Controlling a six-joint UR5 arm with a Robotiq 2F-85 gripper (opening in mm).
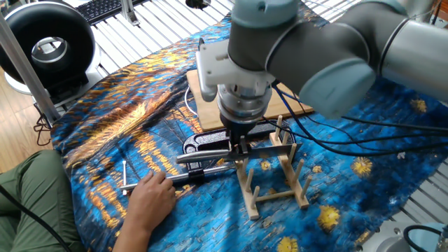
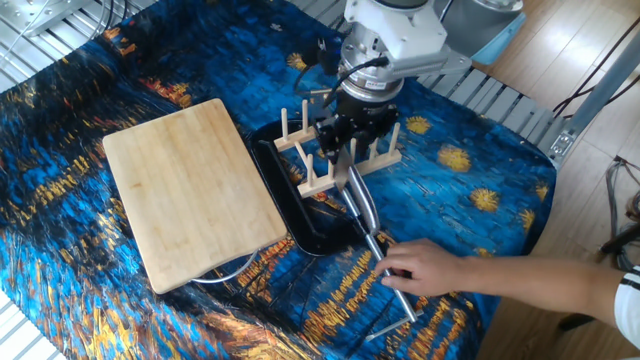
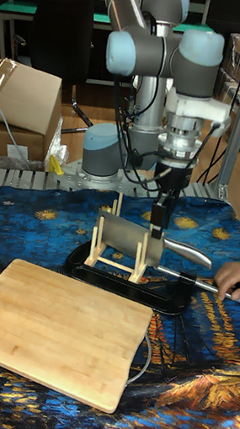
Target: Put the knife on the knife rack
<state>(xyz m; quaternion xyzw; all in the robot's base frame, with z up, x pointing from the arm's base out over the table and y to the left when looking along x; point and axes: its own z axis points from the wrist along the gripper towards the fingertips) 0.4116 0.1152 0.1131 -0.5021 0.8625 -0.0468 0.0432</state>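
The knife stands on edge in the light-wood knife rack (image 3: pixel 98 248), its broad silver blade (image 3: pixel 125 249) between the two rows of pegs. Its grey handle (image 2: pixel 362 205) sticks out past the rack's end toward the person's hand. My gripper (image 3: pixel 158 230) is open at the knife where blade meets handle, coming down from above. In one fixed view the gripper (image 1: pixel 238 148) sits at the rack's (image 1: pixel 276 192) near end, with the handle (image 1: pixel 203 155) pointing left. In the other fixed view the gripper (image 2: pixel 348 140) hides most of the blade inside the rack (image 2: pixel 310 185).
A black metal C-clamp (image 2: pixel 300 225) lies under and beside the rack. A person's hand (image 2: pixel 420 265) holds its long screw rod. A bamboo cutting board (image 2: pixel 195 190) lies next to the rack on the blue patterned cloth (image 2: pixel 100 70).
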